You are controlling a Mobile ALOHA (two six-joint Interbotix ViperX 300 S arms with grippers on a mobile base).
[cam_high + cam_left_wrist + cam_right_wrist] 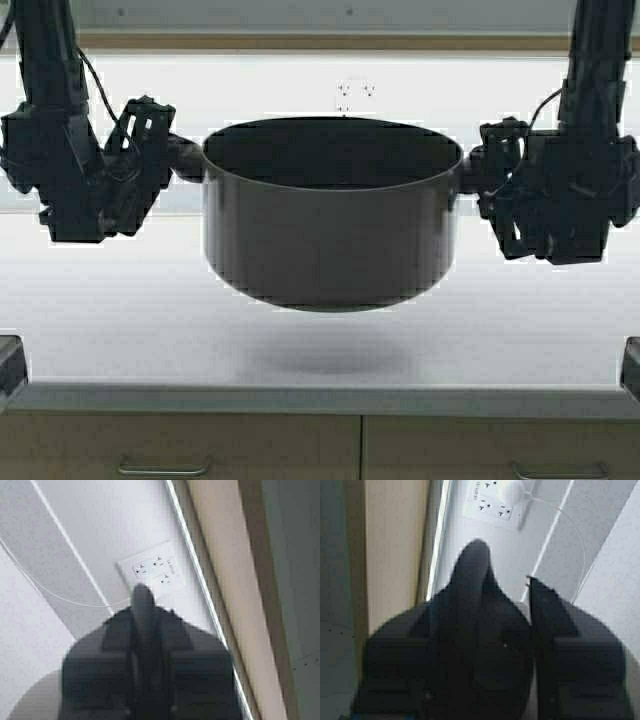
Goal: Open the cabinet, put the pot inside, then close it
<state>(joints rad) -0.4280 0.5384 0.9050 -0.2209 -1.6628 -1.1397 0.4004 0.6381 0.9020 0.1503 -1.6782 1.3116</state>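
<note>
pot (330,235): grey metal, smooth, dull sheen, dark inside. table (120,330): smooth matt white. drawers (180,445): tan wood-look w/ metal handles. fingers (175,680): matt black plastic.

Left gripper (172,155) and right gripper (478,170) raised level, facing inward, each clamped on a handle

A white countertop (120,330) runs the full width of the high view, from its near front edge back to a pale wall at the far side. Nothing rests on the stretch that shows; the only mark on it is a soft dark shadow (325,352) near the middle, toward the near edge. Below the front edge sit tan drawer fronts (200,445) with horizontal silver handles (165,467), one to the left and one to the right.
</note>
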